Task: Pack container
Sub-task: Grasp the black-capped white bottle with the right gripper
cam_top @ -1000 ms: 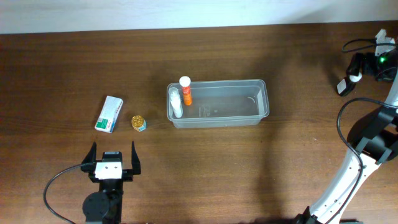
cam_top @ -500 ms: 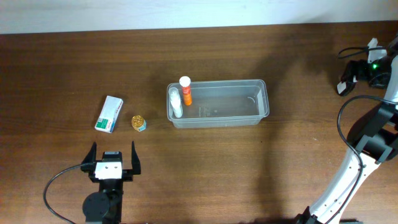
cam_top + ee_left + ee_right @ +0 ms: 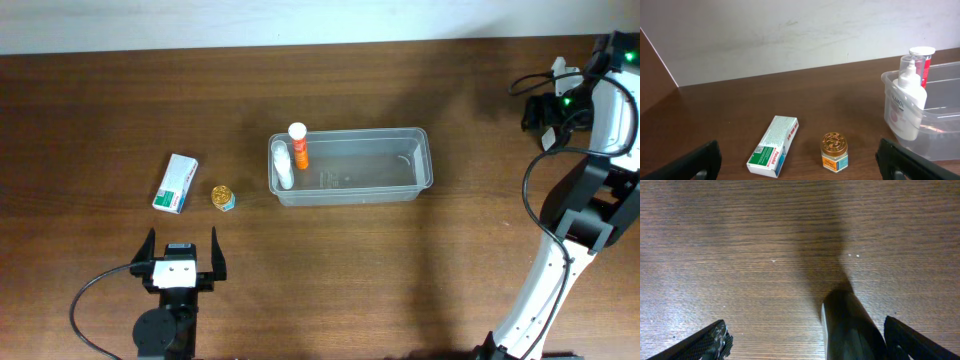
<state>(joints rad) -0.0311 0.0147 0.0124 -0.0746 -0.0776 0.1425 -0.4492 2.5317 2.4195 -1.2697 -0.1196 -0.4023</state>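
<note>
While the left gripper [image 3: 182,238] sits nearest me with its fingers spread wide and nothing between them, I read this as the middle of the packing job, with the right gripper partway through a pick. Just beyond it, the small gold-lidded jar [image 3: 834,150] and the green-and-white box [image 3: 774,152] lie side by side on the table [image 3: 400,270], close together but not touching, both outside the tub. Further on is the container [image 3: 375,168], lying lengthwise across the middle of the table. A white pump bottle [image 3: 905,107] and an orange tube [image 3: 299,150] with a white cap stand upright at its left end, and the rest of it is bare.

So two items look packed and three are left. I judge the jar to be the natural next pick for the left gripper, as it lies between the left gripper and the tub. That calls for lowering the open fingers around it, closing squarely on its short round body, then lifting it over the rim and setting it down clear of the pump bottle.

Farthest off, near the table's back right corner, the right gripper [image 3: 804,322] reaches for an item with its fingers well apart. A dark rounded shape [image 3: 850,325] shows between them, apparently untouched, and I cannot tell what it is.
</note>
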